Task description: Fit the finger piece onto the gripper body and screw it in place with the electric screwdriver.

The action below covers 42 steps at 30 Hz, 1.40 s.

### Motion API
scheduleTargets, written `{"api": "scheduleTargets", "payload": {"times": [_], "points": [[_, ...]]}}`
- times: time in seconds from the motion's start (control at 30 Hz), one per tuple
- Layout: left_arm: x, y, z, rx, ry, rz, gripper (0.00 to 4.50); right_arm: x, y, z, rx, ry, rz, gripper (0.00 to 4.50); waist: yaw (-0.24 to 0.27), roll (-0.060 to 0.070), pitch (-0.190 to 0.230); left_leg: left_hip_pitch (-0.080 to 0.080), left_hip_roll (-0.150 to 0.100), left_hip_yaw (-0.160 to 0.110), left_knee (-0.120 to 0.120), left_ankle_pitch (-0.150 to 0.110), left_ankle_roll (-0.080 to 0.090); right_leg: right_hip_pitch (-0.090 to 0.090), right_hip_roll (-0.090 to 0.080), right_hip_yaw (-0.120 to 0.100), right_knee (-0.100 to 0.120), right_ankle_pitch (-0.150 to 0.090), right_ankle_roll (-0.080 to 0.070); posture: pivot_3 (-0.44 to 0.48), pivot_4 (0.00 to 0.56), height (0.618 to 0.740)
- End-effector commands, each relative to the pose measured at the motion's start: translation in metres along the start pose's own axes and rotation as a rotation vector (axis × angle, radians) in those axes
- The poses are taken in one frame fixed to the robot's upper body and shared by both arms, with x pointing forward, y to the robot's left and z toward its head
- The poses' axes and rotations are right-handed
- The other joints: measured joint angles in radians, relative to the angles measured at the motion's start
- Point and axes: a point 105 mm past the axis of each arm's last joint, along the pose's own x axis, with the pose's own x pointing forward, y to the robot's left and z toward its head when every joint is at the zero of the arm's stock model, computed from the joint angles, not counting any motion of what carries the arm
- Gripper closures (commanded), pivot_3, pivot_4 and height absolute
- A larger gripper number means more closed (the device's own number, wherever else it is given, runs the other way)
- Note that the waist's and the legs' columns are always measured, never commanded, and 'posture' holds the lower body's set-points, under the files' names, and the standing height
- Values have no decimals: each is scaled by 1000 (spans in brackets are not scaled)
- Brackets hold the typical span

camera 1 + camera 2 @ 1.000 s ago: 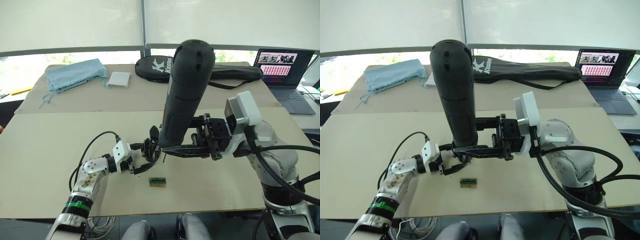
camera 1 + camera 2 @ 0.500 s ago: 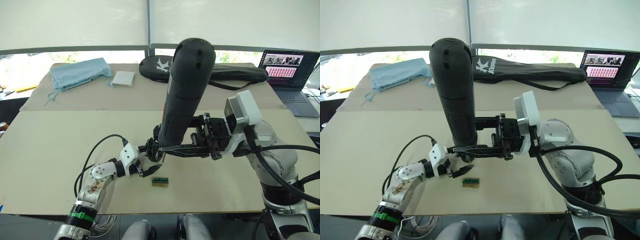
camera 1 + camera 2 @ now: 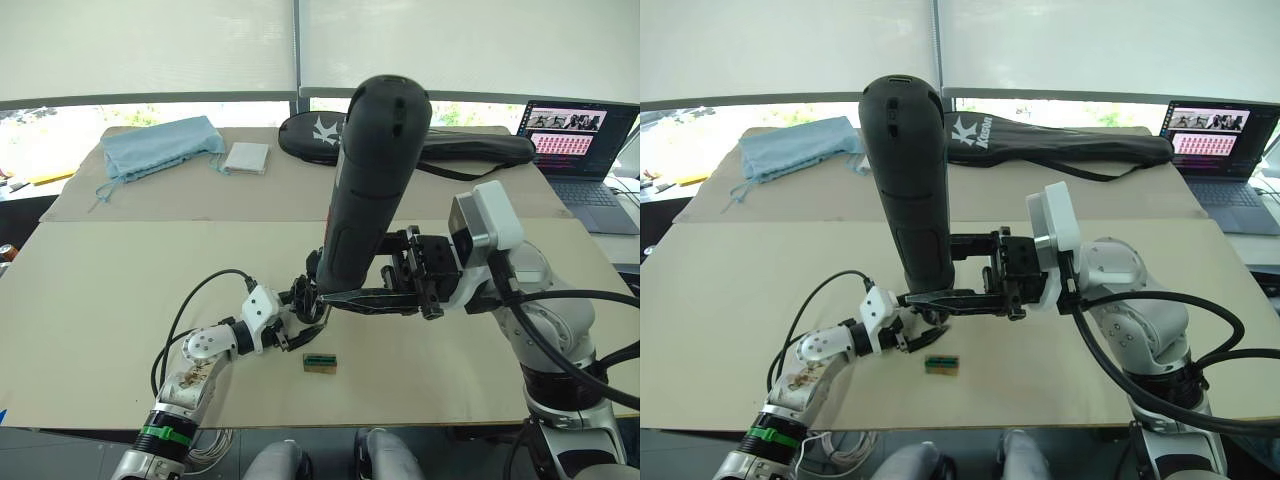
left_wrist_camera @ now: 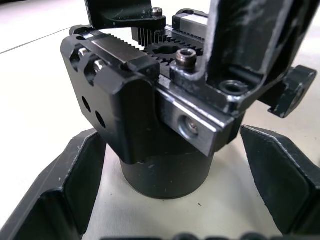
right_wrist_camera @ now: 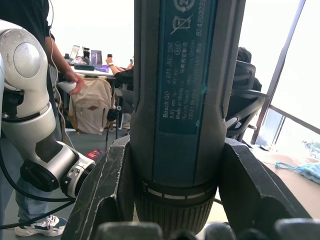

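Nearest, on the tan table (image 3: 90,300), lies a small green-and-tan box (image 3: 319,362), just in front of the two grippers. Just beyond it and a little to the left, the left gripper (image 3: 303,327) reaches in low over the table with its two black fingers (image 4: 65,185) spread wide, one on each side of the gripper body (image 4: 150,100). In the left wrist view a gap shows between each finger and the body's round base, so the fingers flank it without clamping it. The gripper body stands upright on the table on that round base, with toothed rails and screw heads on its top. A black piece stands up from that top; whether this is the finger piece cannot be told.

The right gripper (image 3: 352,297) comes in from the right with its fingers (image 5: 107,185) closed on the lower end of the electric screwdriver (image 3: 368,190), one on each side of the collar. The screwdriver stands nearly upright, its rounded end up and its lower end down at the gripper body; the bit itself is hidden behind the fingers and the body, so contact with a screw cannot be told.

Farther back, on the second table, a blue cloth (image 3: 155,146) lies at the far left with a small white pad (image 3: 245,158) just beside it to the right. A long black racket bag (image 3: 470,145) with white lettering stretches across the far middle, and an open laptop (image 3: 577,140) sits at the far right.
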Motion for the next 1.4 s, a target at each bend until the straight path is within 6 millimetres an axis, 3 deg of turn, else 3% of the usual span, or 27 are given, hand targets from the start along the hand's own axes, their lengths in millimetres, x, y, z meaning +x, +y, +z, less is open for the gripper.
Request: {"api": "scheduleTargets", "payload": {"times": [0.03, 0.7, 0.97, 1.4], "points": [[-1, -2, -8, -19, 30, -15, 2228, 0, -2, 16, -61, -32, 13, 2572, -1, 0, 0, 0, 0, 0, 0, 0, 0, 0, 0, 0, 0, 0, 0, 0, 150, 740], [3, -5, -14, -12, 44, -56, 2227, 32, -29, 45, -91, -156, 33, 2572, 0, 1, 0, 0, -1, 0, 0, 0, 0, 0, -1, 0, 1, 0, 0, 0, 150, 740], [2, -5, -14, -17, 47, -63, 2227, 44, -38, 32, -87, -127, 25, 2572, -2, 1, 0, 0, -1, 0, 0, 0, 0, 0, 0, -1, 1, 0, 0, 0, 150, 740], [-3, -7, -15, -19, 58, -72, 2227, 48, -48, 8, -65, -46, 3, 2572, -7, 1, 0, 0, -1, 0, 0, 0, 0, 0, 1, -2, 1, 0, 0, 0, 150, 740]]}}
